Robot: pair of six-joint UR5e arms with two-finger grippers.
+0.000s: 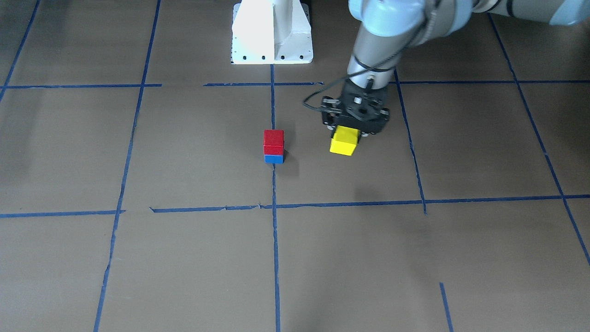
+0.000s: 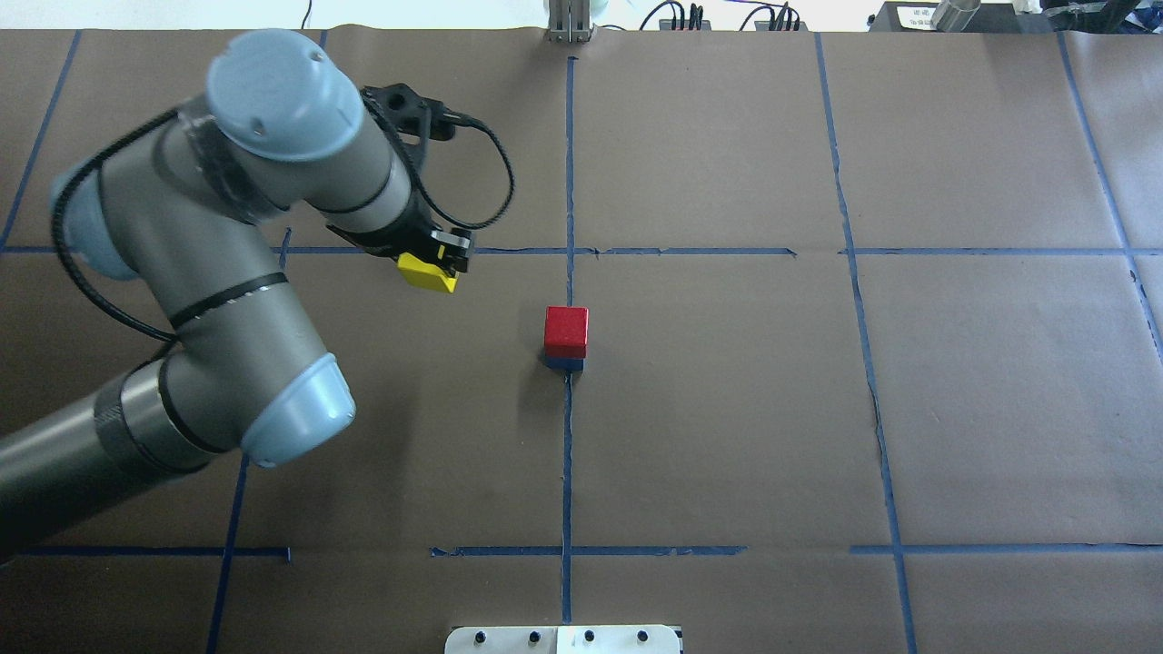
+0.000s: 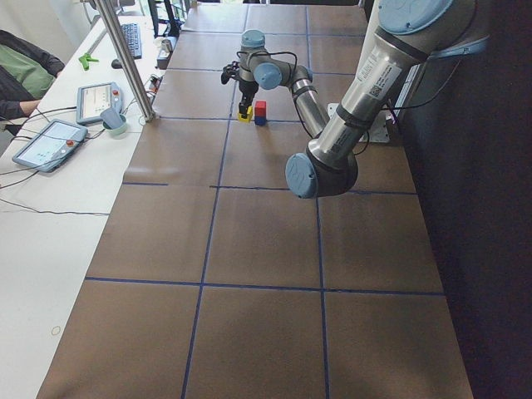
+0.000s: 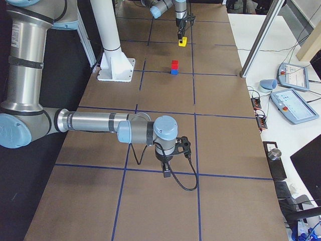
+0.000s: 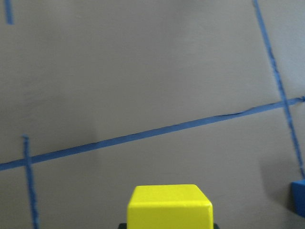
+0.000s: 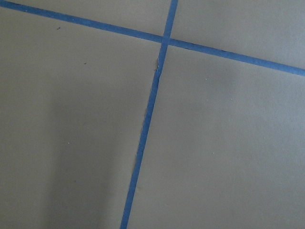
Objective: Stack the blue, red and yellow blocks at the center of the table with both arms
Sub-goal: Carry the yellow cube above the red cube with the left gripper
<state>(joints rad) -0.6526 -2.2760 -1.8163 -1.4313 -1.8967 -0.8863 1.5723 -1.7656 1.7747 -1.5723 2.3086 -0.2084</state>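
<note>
1. Now, my left pincer (image 1: 348, 133) is clamped on the yellow block (image 1: 344, 144), held left of the others.
2. Red block (image 1: 274, 139) sits on blue block (image 1: 274, 159) at table (image 1: 184, 258) centre.
3. Risk: crossing too low, I'd clip red and topple it.

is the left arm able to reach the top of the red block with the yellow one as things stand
Probably yes. The left gripper holds the yellow block beside the red block, which is bare on top; only open table lies between them, and the right arm is far off.
</note>
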